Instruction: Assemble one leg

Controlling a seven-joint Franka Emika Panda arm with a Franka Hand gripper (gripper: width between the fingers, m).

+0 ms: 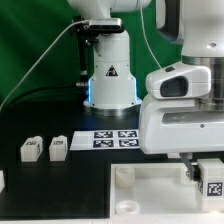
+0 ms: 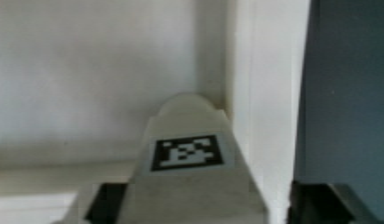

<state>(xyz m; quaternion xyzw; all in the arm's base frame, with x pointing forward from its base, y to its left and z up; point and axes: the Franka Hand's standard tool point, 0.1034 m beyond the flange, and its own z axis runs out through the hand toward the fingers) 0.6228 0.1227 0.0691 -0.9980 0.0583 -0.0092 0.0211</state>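
My gripper point(image 1: 204, 172) is at the exterior view's right, low over the large white tabletop point(image 1: 150, 200). It is closing on a leg point(image 1: 213, 180), a small white blocky peg with a black-and-white tag. In the wrist view the leg point(image 2: 185, 150) fills the middle, between the two dark fingers point(image 2: 111, 202), and points at the tabletop's edge point(image 2: 100, 90). Two more legs point(image 1: 30, 150) point(image 1: 57, 148) stand on the black table at the exterior view's left. Another leg point(image 1: 2, 180) is partly cut off at the left edge.
The marker board point(image 1: 113, 137) lies flat behind the tabletop, in front of the robot base point(image 1: 108, 80). The tabletop has corner holes point(image 1: 124, 176) on its left side. A cable runs down from the base at the left. The black table point(image 2: 349, 90) shows beside the tabletop.
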